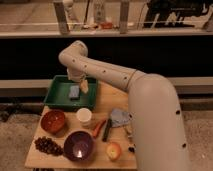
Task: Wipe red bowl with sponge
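A red bowl [53, 120] sits on the left of the wooden table. A blue-grey sponge [74, 92] lies in the green tray [60, 95] at the table's back left. My gripper [81, 85] hangs over the tray, just right of the sponge and well above it, at the end of the white arm [115, 77] that reaches in from the right.
On the table stand a white cup [84, 116], a purple bowl [78, 145], dark grapes [47, 146], an apple [114, 150], a carrot [98, 128], a black-handled tool [107, 130] and a crumpled grey cloth [120, 118]. A dark wall runs behind.
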`<state>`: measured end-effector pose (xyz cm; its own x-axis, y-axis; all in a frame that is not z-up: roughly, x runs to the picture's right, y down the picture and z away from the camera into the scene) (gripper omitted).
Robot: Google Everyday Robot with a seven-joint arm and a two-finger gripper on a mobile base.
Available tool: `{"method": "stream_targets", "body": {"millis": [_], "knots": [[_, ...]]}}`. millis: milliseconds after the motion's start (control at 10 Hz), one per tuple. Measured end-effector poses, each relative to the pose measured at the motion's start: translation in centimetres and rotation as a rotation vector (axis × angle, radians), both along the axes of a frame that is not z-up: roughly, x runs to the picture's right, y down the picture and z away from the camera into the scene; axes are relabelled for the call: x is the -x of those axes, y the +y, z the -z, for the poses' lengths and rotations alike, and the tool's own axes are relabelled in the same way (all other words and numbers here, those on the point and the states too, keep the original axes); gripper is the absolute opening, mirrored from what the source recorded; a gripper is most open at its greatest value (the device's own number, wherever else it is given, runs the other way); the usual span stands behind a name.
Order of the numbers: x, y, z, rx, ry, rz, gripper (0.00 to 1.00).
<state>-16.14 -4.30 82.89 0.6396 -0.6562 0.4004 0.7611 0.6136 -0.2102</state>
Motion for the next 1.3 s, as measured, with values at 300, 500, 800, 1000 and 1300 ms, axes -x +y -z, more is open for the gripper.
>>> {"method": "stream_targets", "body": {"millis": [300, 500, 800, 1000, 1300], "knots": [[2.4, 0.5, -1.3, 0.008, -0.019, 0.015, 0.8], [1.7, -0.3, -2.7, 0.008, -0.022, 0.021, 0.8], [3.0, 0.0, -4.5, 0.015, -0.039, 0.013, 0.8], [2.6, 0.2, -6.1, 0.024, -0.043, 0.008, 0.8], [2.4, 0.3, -7.8, 0.043, -0.053, -0.002, 0.8]]}}
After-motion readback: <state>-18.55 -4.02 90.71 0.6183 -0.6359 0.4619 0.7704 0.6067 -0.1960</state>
